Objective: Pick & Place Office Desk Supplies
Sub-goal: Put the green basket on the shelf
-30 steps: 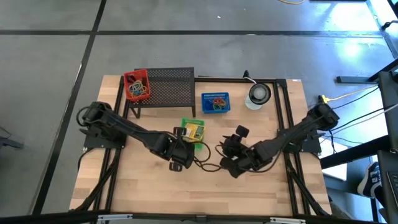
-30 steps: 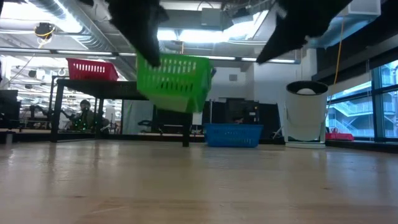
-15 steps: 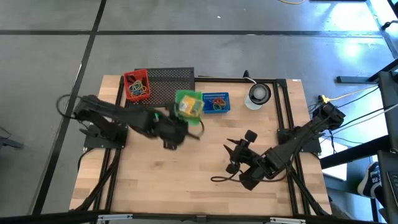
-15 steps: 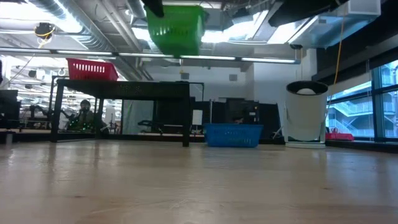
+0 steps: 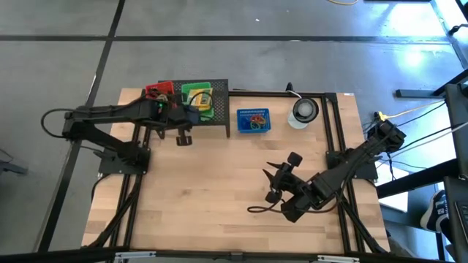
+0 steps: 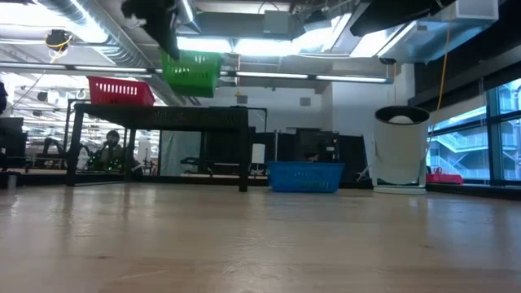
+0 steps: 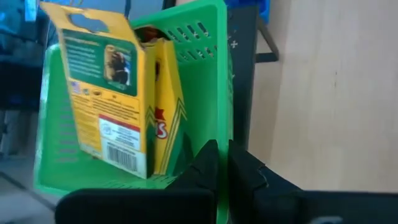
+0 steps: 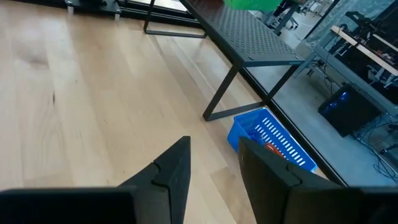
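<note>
While a second ago it hung mid-worktop, green basket (image 5: pixel 196 98) now sits above the rack (image 5: pixel 212 109), left claw (image 7: pixel 222 163) clamped on its rim; right claw (image 8: pixel 211 163), half-open and empty, waits.

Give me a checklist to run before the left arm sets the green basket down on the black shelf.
1. Left gripper shut on the green basket wall: ok.
2. Basket over the black shelf, beside the red basket: ok in the high view.
3. Basket clear of the shelf top: ok, the low view shows it hanging above.
4. Yellow boxes inside the basket: ok, though they lean and stick out past the rim.
5. Landing spot on the shelf free: cannot tell, arm and basket cover it.
6. Right gripper out of the way: ok, open and empty over the table's near right.
</note>
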